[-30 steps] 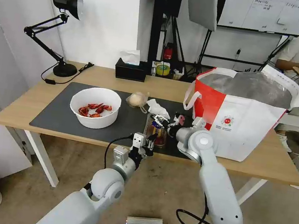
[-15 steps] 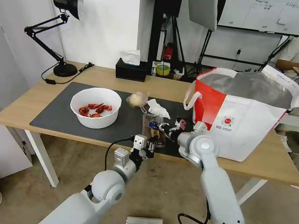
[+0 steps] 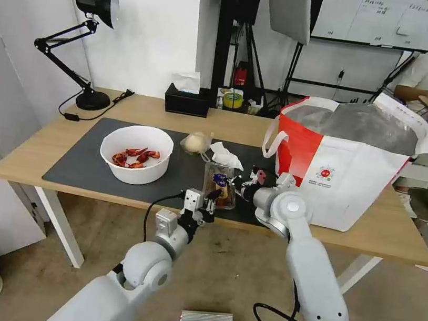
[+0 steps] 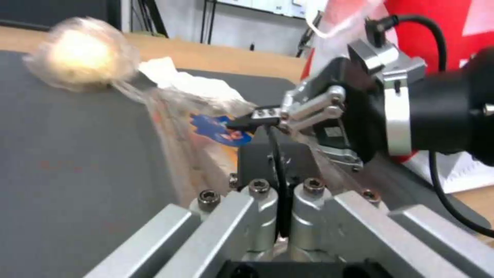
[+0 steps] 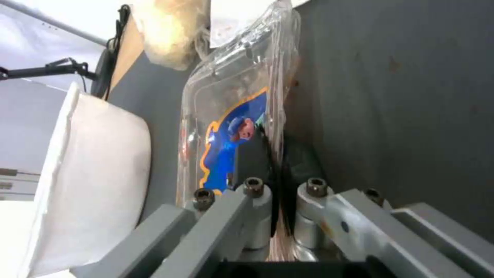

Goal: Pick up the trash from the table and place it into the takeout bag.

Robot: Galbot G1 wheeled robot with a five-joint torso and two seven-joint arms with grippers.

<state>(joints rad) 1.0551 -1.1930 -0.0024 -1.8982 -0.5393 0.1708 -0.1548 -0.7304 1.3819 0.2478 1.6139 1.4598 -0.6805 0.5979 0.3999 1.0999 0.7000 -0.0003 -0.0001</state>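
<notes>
The clear tray (image 3: 216, 174) stands tilted on the dark mat (image 3: 80, 168), just left of the takeout bag (image 3: 351, 164). My right gripper (image 3: 229, 183) is shut on its edge by the blue label; the right wrist view shows the plastic (image 5: 231, 85) pinched in that gripper (image 5: 275, 162). My left gripper (image 3: 212, 200) is shut on the tray's near edge, with its tips (image 4: 278, 150) close to the right gripper (image 4: 247, 121). The white bowl (image 3: 135, 152) of red shells, the pale bundle (image 3: 195, 142) and the crumpled napkin (image 3: 225, 156) lie on the mat.
A black tissue box (image 3: 186, 101) and a desk lamp (image 3: 89, 47) stand at the back of the table (image 3: 389, 238). The bag's mouth is open, with the foil lining showing. A metal box and cables lie on the floor in front.
The tray has come down flatter and shifted slightly left. The left arm has drawn back a little to the left. The right gripper has closed on the tray.
</notes>
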